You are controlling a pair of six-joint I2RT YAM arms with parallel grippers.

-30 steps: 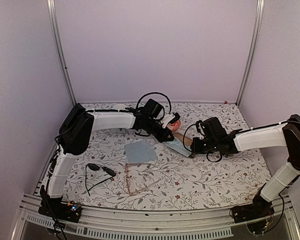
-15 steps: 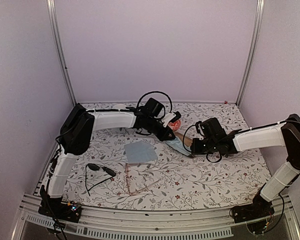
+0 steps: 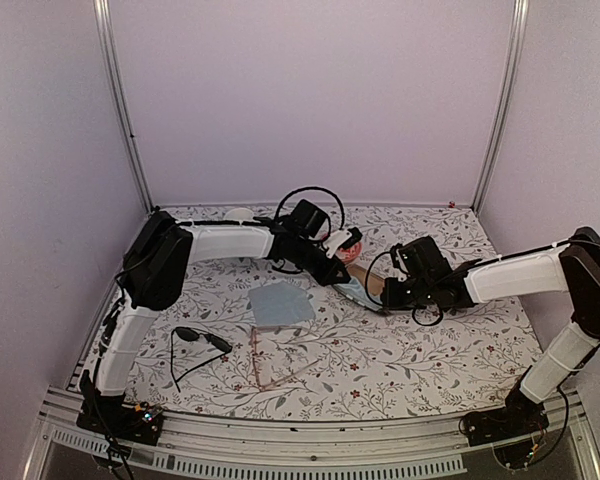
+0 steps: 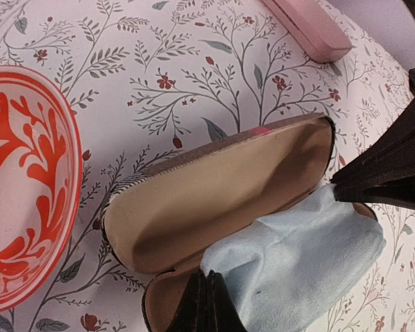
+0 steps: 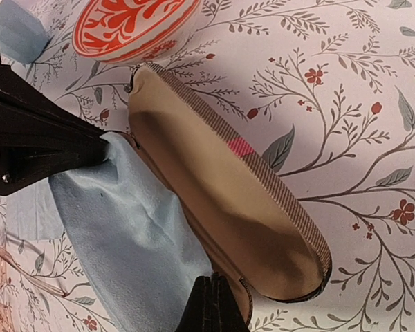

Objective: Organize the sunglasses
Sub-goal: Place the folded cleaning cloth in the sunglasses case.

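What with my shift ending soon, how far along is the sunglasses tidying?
Early. Done: the brown case lies open. In hand: the left tool seems to pinch the blue cloth inside it, and so does the right tool. Remaining: the black sunglasses and the clear glasses lie on the table near the arms, neither in a case.

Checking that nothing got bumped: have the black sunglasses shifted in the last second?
No. The black sunglasses lie where they were, just left of the pink-framed glasses, nearer than the loose blue cloth.
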